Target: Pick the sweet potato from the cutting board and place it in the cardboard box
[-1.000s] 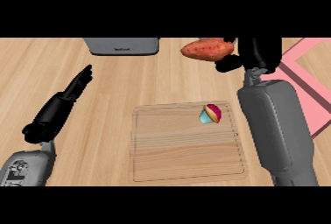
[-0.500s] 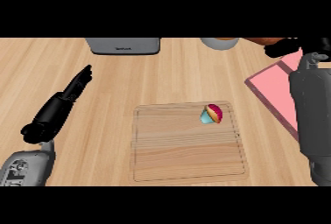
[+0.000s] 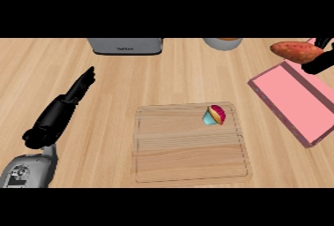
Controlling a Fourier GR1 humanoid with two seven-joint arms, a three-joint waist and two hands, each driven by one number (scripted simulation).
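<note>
- right hand (image 3: 320,64) is up at the far right edge of the counter, mostly cut off by the frame; dark fingers (image 3: 315,67) look wrapped round the right end of the sweet potato (image 3: 297,50), so I'd call it grasping that
- the sweet potato is off the cutting board (image 3: 192,145) and in the air, over the far right corner of the counter, just above the far end of the pink box (image 3: 297,103); it's pink, not the brown you'd expect of cardboard, but it looks like the place to drop it
- handling-wise, my guess: a stiff, solid root, a bit heavy for its size, skin dull rather than slick, not fragile; tapered ends mean it could pivot if pinched near a tip, so the thick middle is the better place to hold; here the hold seems nearer one end
- left hand (image 3: 79,86) lies along the left side of the counter, fingers straight and released, holding nothing; resting, well apart from everything
- other stuff: a small striped pink-and-teal thing (image 3: 214,115) sits at the board's far right corner; a grey appliance (image 3: 125,45) and a grey cup (image 3: 222,43) stand along the far edge
- nothing seems to stand between potato and box; the cup is near but off to the left
</note>
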